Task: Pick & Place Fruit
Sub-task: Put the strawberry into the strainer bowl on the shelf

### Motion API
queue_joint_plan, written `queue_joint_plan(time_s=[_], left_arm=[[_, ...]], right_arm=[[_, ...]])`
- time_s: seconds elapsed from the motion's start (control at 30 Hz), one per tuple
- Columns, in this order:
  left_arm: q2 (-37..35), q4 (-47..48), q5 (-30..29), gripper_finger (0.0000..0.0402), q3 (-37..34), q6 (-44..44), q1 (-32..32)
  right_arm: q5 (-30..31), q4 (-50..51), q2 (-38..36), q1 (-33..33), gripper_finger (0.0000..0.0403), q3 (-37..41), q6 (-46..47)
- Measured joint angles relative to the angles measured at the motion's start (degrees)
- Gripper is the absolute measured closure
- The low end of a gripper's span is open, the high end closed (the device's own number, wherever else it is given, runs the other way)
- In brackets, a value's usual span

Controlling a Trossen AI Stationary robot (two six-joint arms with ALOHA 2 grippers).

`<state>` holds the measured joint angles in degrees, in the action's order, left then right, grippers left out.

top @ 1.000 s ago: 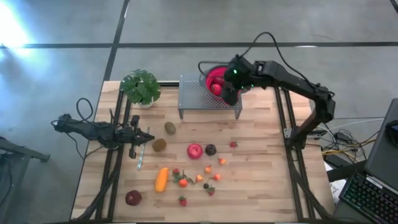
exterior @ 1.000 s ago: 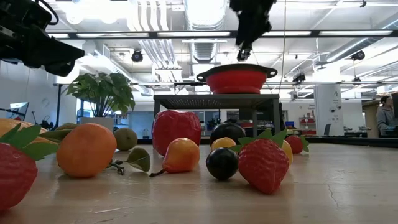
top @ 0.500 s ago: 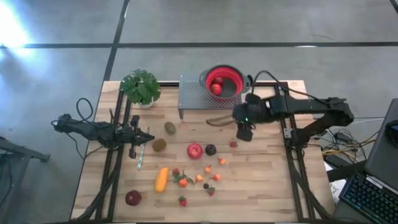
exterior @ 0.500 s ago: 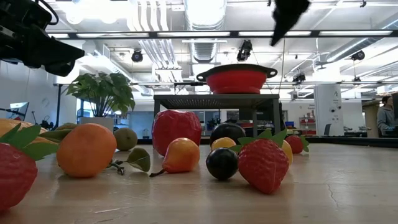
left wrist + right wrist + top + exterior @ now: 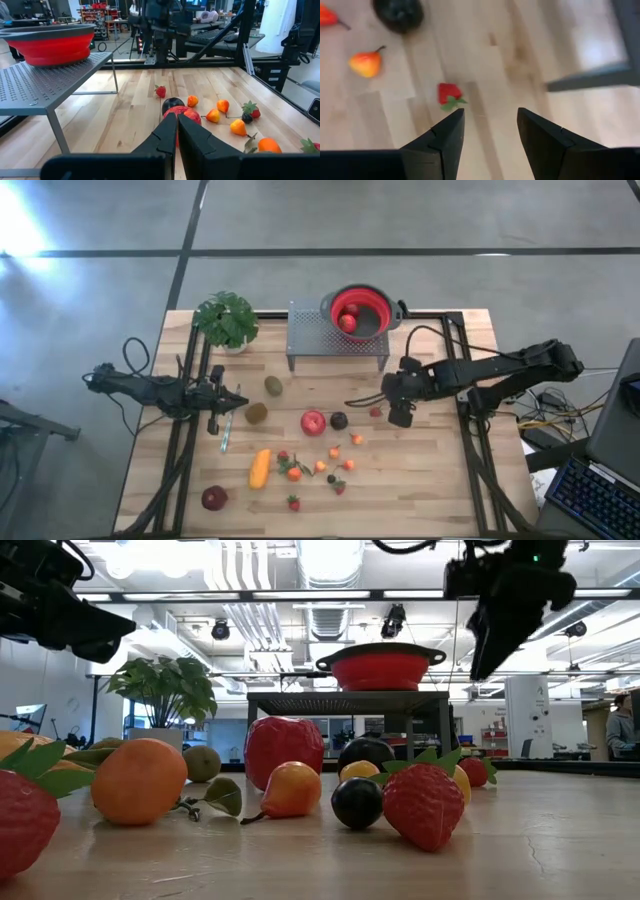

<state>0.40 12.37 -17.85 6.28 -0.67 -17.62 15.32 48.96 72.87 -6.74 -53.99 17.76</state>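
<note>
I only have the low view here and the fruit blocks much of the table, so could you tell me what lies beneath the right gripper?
Observer: The right gripper hangs open, empty, above a small strawberry lying alone on the wooden table.
Operator: Thank you; is anything inside the colander?
Observer: Yes, the red colander already holds red fruit.
Operator: And the left gripper?
Observer: The left gripper is shut, empty, beside a brown kiwi.
</note>
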Motion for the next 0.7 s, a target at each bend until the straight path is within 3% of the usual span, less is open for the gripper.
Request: queue_joint_plan(time_s=[0.37, 0.7], left_arm=[[0.00, 0.21, -0.01, 0.0380, 0.00, 0.00, -0.01], [0.00, 0.22, -0.01, 0.0380, 0.00, 0.00, 0.01]], right_arm=[[-3.60, -15.54, 5.73, -0.13, 0.0202, 8.36, -6.49], [-6.30, -18.35, 12.31, -0.13, 0.0189, 8.45, -7.66]])
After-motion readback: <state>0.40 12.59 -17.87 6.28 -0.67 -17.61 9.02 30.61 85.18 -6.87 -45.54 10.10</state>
